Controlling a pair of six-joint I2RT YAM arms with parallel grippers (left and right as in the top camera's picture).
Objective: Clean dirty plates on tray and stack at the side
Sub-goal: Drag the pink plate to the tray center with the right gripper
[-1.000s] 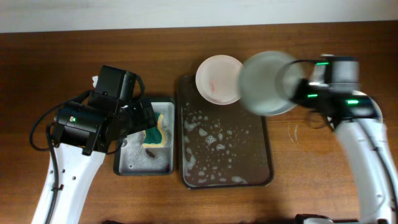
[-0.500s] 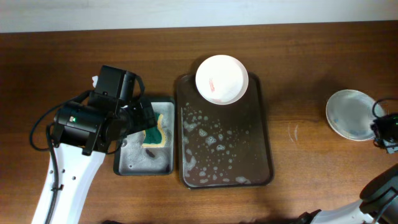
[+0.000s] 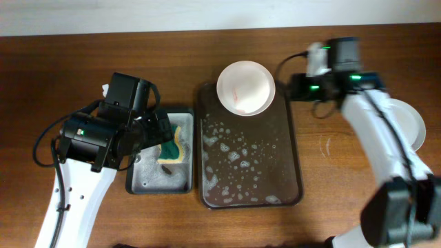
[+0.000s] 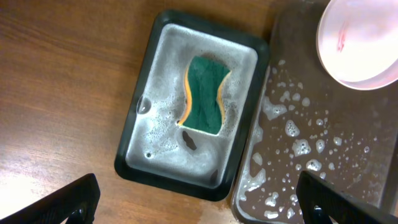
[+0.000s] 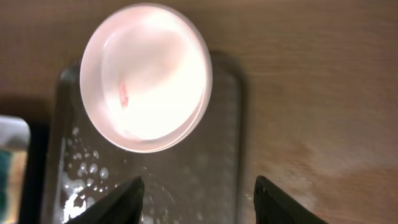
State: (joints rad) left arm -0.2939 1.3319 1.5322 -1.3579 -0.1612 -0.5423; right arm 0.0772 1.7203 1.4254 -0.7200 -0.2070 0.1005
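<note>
A white plate (image 3: 246, 87) with a faint reddish smear lies on the far end of the dark brown tray (image 3: 275, 165), which is wet with suds. A second pale plate (image 3: 411, 125) rests on the table at the right, partly hidden by my right arm. My right gripper (image 3: 290, 88) hovers open and empty over the tray's far right rim, just beside the smeared plate (image 5: 146, 78). In the right wrist view the right gripper (image 5: 199, 202) straddles the tray's edge (image 5: 239, 124). My left gripper (image 4: 199, 208) is wide open above the small tray, holding nothing.
A small black tray (image 3: 138, 180) with soapy water holds a green and yellow sponge (image 4: 205, 96), directly left of the brown tray (image 4: 348, 124). Bare wooden table lies around both trays. My left arm (image 3: 96, 138) hangs over the small tray.
The right gripper carried a pale plate rightward, set it on the table at the right, opened, and has swung back to the tray's far right rim. The left arm has not moved.
</note>
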